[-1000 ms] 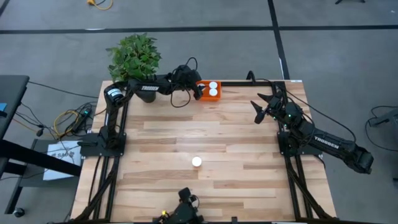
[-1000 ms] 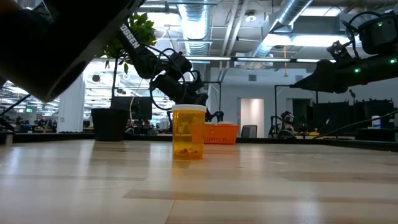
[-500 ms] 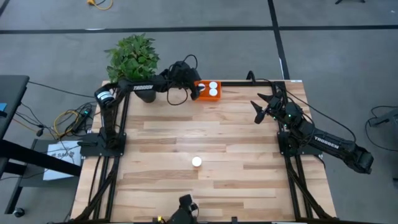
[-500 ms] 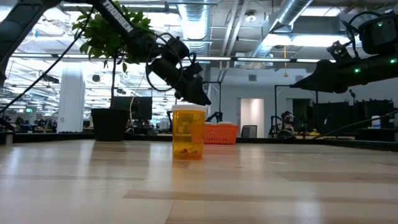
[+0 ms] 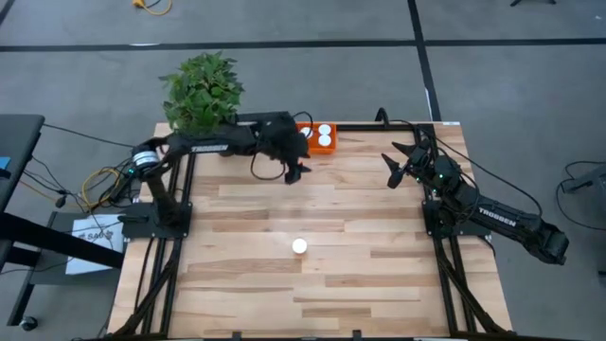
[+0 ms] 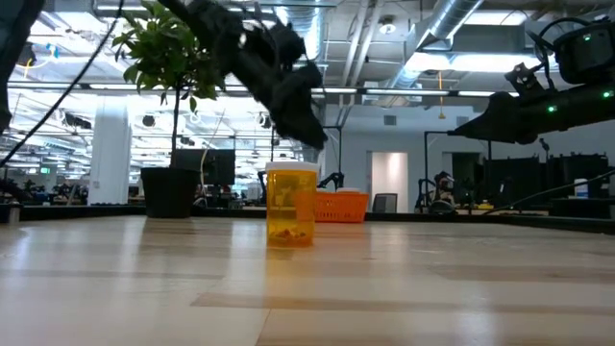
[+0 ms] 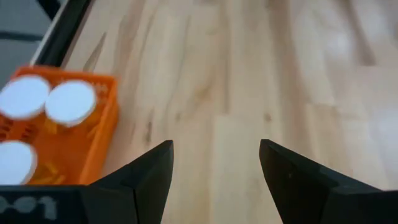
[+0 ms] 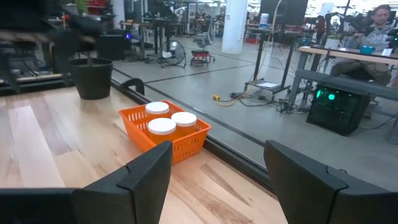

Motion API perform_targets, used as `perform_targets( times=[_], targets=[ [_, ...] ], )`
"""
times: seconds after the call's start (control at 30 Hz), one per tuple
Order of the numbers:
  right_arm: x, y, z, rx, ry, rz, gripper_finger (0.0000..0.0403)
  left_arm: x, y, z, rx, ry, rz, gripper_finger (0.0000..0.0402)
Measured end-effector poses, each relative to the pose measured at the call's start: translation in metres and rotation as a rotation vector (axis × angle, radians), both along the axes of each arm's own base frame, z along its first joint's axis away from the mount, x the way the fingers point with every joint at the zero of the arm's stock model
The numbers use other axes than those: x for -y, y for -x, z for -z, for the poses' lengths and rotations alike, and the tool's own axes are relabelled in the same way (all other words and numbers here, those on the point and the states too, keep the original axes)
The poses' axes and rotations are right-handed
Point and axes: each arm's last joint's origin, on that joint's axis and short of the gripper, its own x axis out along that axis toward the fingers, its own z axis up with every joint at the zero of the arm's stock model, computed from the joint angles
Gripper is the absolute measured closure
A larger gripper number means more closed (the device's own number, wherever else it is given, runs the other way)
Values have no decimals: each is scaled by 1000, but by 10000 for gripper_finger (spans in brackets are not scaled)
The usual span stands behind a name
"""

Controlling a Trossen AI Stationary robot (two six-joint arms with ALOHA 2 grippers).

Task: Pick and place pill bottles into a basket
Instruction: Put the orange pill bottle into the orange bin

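Basket (image 5: 320, 136): orange, at the table's (image 5: 379, 275) far edge, three white-capped bottles (image 8: 163, 126) standing inside; fourth bottle (image 5: 299, 246) upright near mid-table, well apart from the basket; left gripper (image 5: 295, 172) just beside the basket on its table-centre side, arm stretched level from the plant (image 5: 201, 88), fingers parted, empty; right gripper (image 5: 401, 163) to the basket's right, raised, fingers spread, holding nothing.

I see a leafy green plant (image 5: 202, 90) in a dark pot (image 8: 91, 78) at the far left corner of the wooden table (image 5: 360, 275). Cables (image 5: 104, 180) lie on the grey floor (image 5: 511, 85) beside the table's left edge.
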Motion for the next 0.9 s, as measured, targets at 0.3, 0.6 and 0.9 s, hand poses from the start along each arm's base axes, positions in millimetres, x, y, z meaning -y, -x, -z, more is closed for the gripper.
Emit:
perform_targets(
  times=[0.3, 0.6, 0.9],
  targets=[
    [0, 0, 0, -1, -1, 0, 153, 104, 35, -20, 242, -38, 116, 174],
    [0, 0, 0, 1, -7, 0, 153, 135, 85, 47, 509, -64, 52, 174],
    [0, 0, 1, 0, -11, -1, 153, 157, 115, 105, 403, 57, 107, 174]
  ],
)
